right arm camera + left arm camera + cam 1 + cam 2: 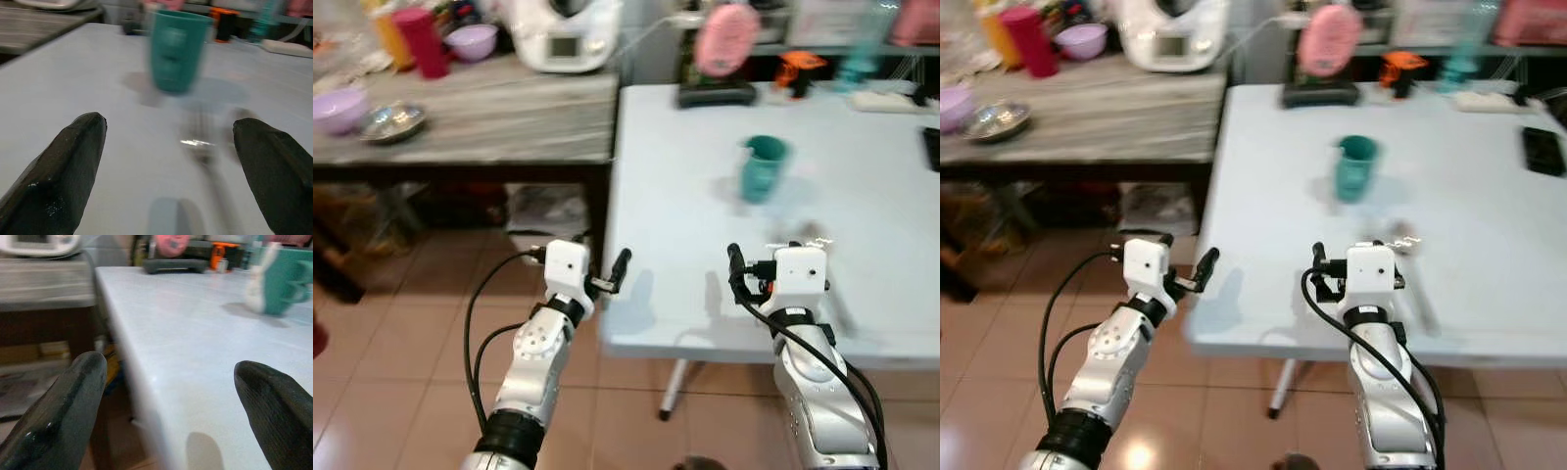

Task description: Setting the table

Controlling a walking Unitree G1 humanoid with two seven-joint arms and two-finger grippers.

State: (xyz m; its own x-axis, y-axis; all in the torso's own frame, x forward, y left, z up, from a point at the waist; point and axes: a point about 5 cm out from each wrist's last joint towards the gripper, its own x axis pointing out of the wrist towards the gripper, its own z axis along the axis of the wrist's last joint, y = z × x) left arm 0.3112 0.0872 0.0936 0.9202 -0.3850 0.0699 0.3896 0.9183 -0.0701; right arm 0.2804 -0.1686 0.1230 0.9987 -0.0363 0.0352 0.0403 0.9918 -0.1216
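Two arms up at the near edge of the white table (862, 196), both empty, as I line the rig up for the setting job. Left gripper (607, 274) hangs off the table's near-left corner, jaws apart, nothing between them. Right gripper (759, 262) sits over the tabletop near the front edge, jaws also apart.

Teal cup (763, 168) stands upright mid-table, well ahead of the right gripper. Just in front of that gripper lies a piece of cutlery (205, 147); blurred, but it reads as a fork or spoon w/ handle pointing back toward me.

Step in hand, by my read: approach before the first pick. Cutlery is the closest item, so next move prob. calls for easing the right arm fwd and down, jaws straddling the handle, then a flat pinch off the surface. Thin metal on a smooth top could slide.

Head views give the layout, incl. the wooden side table (509, 117) to the left w/ bowls (337, 108) and a white appliance (563, 34). Right wrist view adds the cutlery's position btw the jaws' line; left wrist view shows the table's corner edge.
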